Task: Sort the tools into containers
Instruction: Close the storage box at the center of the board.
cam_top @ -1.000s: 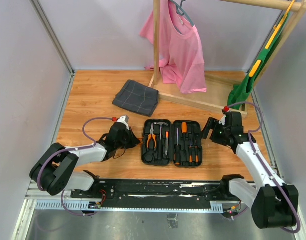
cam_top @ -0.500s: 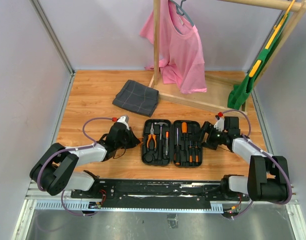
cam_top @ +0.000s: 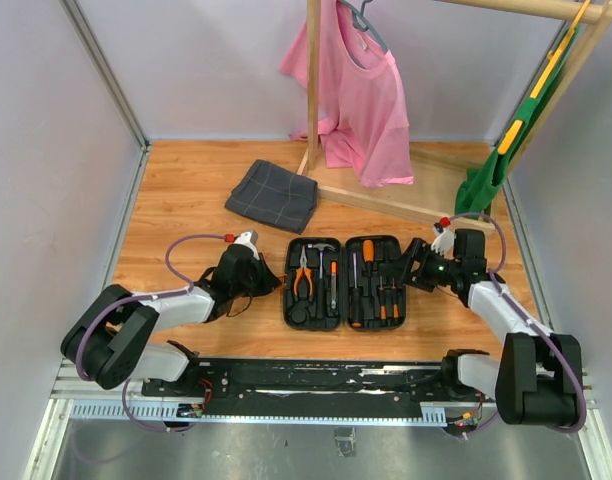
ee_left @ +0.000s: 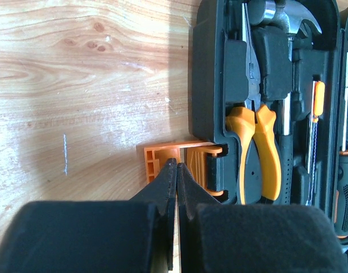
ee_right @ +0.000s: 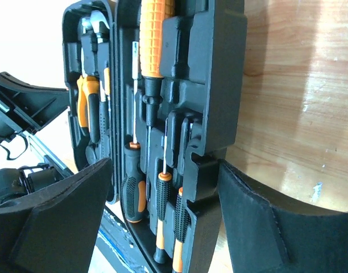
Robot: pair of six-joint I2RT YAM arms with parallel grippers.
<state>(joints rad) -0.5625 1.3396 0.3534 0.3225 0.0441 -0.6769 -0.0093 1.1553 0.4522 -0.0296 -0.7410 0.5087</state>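
Lying open and flat on the wooden table (cam_top: 186, 200), the black tool case (cam_top: 298, 318) sits near the front edge, between the two arms, with its two halves side by side. The left half holds the pliers (cam_top: 304, 275) with their orange grips toward the arms, the hammer (cam_top: 323, 247) with its steel head at the far end, and one slim screwdriver beside them. The right half holds the remaining screwdrivers (cam_top: 376, 285) in their moulded slots, one of them with a thick orange handle.

The left gripper (ee_left: 175, 165) lies low at the case's left side. Its jaws are pressed together with nothing visible between them, and their tips rest at the orange clasp (ee_left: 191, 156), which sticks out from the case's left wall (whether the tips bear down on it or merely touch it cannot be told).

The right gripper (cam_top: 414, 268) is at the case's right edge with its jaws spread wide. In the right wrist view the near end of the right half lies between the two pads (ee_right: 54, 222), and neither pad is seen clamping it; nothing is held.

Farther back on the table lie a dark grey checked cloth (cam_top: 273, 194) and a wooden rack (cam_top: 313, 80) carrying a pink shirt (cam_top: 361, 100).
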